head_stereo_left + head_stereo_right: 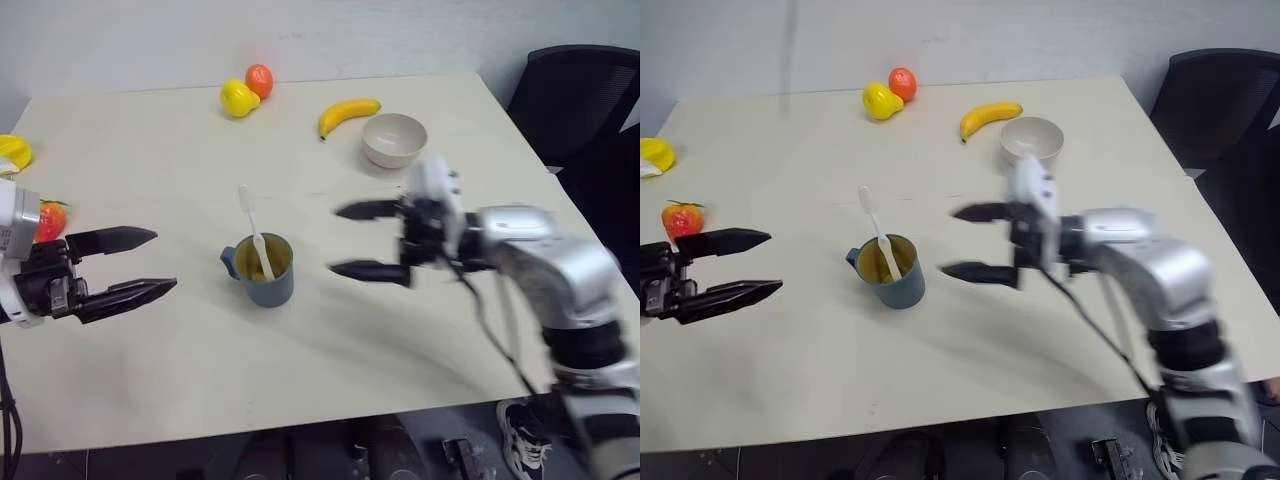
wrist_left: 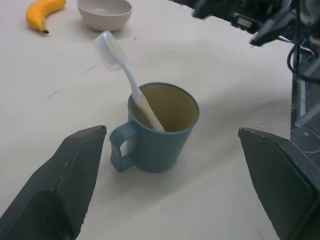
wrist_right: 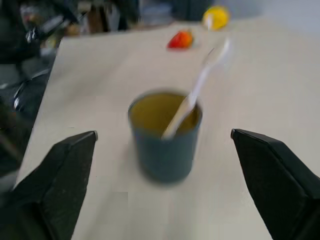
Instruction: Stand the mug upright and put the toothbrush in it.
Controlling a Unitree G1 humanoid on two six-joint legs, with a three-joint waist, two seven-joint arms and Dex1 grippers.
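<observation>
The mug stands upright near the middle of the table, mouth up and handle toward the robot's left, with the toothbrush resting inside it, bristled head uppermost and shaft leaning against the rim. Both parts of the task thus appear complete, and the step in hand is judged to be the release and retreat. The right gripper hangs beside the mug on its right, apart from it, jaws spread wide and holding nothing; its outline is smeared, so its exact clearance from the mug is uncertain. The left gripper hovers on the mug's other side, likewise wide open and empty, pointing toward the mug. A banana, a beige bowl and other fruit lie farther back, clear of the work. The next move calls only for drawing both arms away without brushing the leaning toothbrush or nudging the mug.
</observation>
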